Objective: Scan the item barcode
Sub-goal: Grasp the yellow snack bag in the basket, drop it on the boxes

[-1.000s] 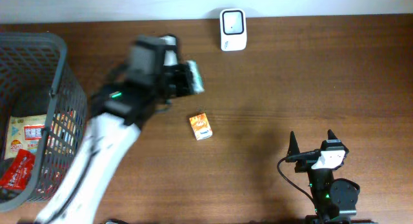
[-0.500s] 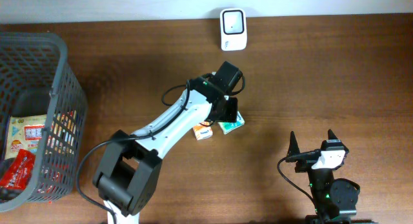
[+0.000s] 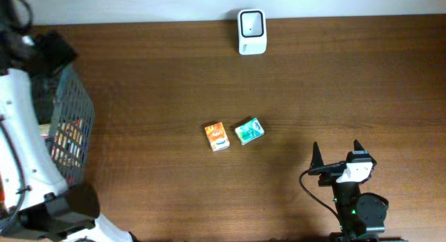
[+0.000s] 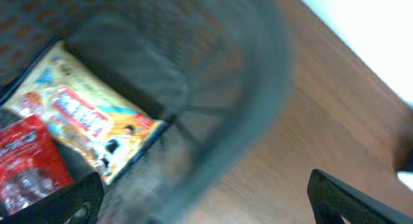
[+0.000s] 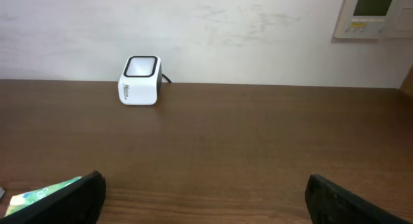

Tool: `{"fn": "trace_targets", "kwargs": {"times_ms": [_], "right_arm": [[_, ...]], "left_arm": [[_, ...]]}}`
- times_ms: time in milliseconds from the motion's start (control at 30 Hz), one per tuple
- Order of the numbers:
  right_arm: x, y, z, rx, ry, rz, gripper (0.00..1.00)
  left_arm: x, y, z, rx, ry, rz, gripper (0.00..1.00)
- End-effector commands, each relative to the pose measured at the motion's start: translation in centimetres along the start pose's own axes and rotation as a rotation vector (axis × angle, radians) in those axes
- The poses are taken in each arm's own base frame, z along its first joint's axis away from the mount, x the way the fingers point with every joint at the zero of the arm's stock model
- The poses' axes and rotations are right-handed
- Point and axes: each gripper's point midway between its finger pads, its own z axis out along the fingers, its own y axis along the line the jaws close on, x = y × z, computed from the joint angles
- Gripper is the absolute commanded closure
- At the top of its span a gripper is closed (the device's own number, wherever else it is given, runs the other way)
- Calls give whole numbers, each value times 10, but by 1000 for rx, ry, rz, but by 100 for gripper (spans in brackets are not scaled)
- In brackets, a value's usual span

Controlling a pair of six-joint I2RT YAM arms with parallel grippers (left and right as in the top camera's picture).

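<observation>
**A:** Green box (image 3: 249, 130) – where is it?
**B:** Flat on the worktop (image 3: 348, 74), near the middle, lying on its own. The orange box (image 3: 217, 136) sits just beside it at 9 o'clock, with a narrow gap between them

**A:** And the scanner (image 3: 251, 31)?
**B:** At the worktop's 12 o'clock edge, by the wall (image 5: 258, 37), upright and well apart from both boxes. The green box is roughly at its 6 o'clock

**A:** Right fingers (image 3: 336, 146)?
**B:** At about 3 o'clock from the green box and well apart from it, spread wide and holding nothing. Their own camera looks across the wood to the scanner at about 11 o'clock. A corner of the green box shows by the fingertip at 8 o'clock

**A:** Left fingers (image 4: 205, 182)?
**B:** Far over at 9 o'clock, above the basket (image 3: 73, 123). Their camera is blurred, but one finger shows in each lower corner, wide apart, with nothing gripped. The basket's grey rim sweeps across that view. Inside lie a yellow packet (image 4: 84, 121) and, at its 7 o'clock and touching it, a red packet (image 4: 29, 169)

**A:** Can you see those fingers from overhead?
**B:** Not clearly. The left arm (image 3: 21, 116) covers much of the basket there
</observation>
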Motion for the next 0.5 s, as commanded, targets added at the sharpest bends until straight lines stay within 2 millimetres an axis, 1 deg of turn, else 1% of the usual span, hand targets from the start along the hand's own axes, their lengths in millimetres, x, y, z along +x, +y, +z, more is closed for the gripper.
{"fn": "trace_targets", "kwargs": {"times_ms": [0,67,100,133,167,200,233,300,333,400,433,467], "right_arm": [[3,0,0,1,5,0,2],[3,0,0,1,4,0,1],[3,0,0,1,4,0,2],[3,0,0,1,5,0,2],[3,0,0,1,5,0,1],[3,0,0,1,5,0,1],[3,0,0,1,4,0,1],[3,0,0,1,4,0,1],[3,0,0,1,4,0,2],[3,0,0,1,5,0,1],[3,0,0,1,4,0,1],[3,0,0,1,5,0,2]], "left_arm": [[-29,79,-16,-75,-71,-227,0],[-33,114,-9,-126,-61,-302,0],[-35,126,-2,-142,-54,-325,1],[-38,143,16,-167,-36,-359,1],[-38,148,26,-176,-22,-368,1],[-37,154,46,-191,12,-375,1],[-37,156,58,-197,33,-376,1],[-38,164,95,-231,75,-376,1],[-35,167,108,-244,98,-376,1],[-23,173,140,-267,178,-378,2],[-13,174,157,-273,234,-378,4],[-5,172,168,-273,277,-378,4]]}}
